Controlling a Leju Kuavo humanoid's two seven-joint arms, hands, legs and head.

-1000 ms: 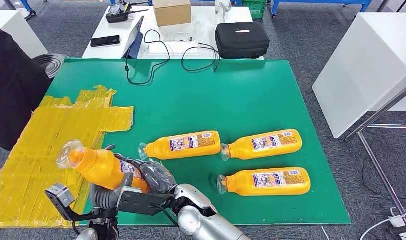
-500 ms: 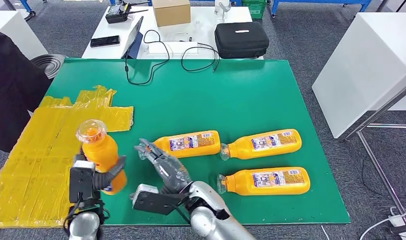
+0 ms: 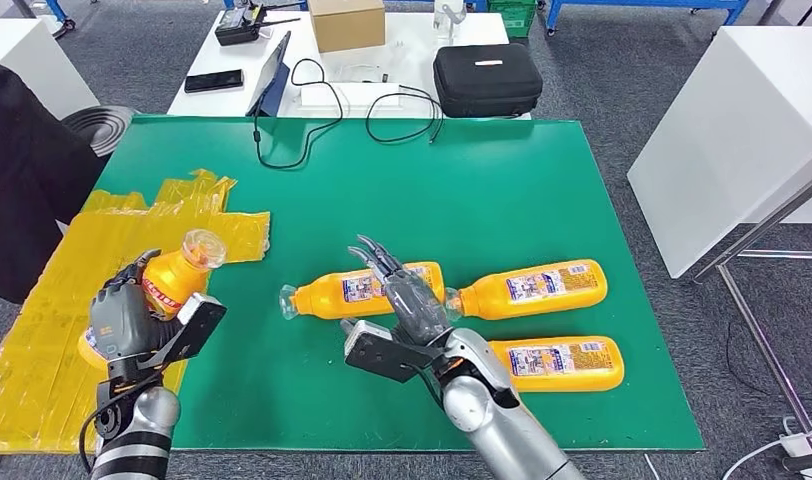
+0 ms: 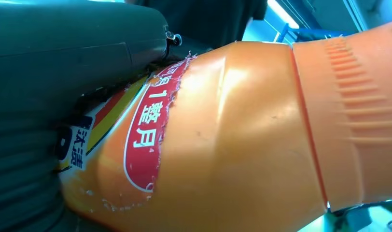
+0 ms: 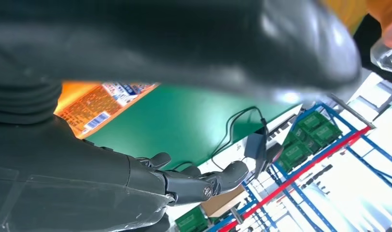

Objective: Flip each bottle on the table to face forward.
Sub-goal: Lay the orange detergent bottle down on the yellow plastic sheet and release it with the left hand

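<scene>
My right hand [image 3: 407, 300] hangs with fingers spread over the green table [image 3: 502, 190], above the right end of the left bottle [image 3: 357, 289], near the right bottle [image 3: 532, 288]. A third bottle [image 3: 557, 363] lies just beside my forearm, closing that side. Past the bottles the green runs bare up to the black cables [image 3: 312, 120] at the far edge. My left hand [image 3: 132, 320] grips a bottle [image 3: 172, 280] over the yellow sheet [image 3: 72, 290], with bare green between it and the left bottle.

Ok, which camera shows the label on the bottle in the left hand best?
Left wrist view: the held bottle shows its red label close. Head view shows it small in the left hand; right wrist view catches just an orange edge.
</scene>
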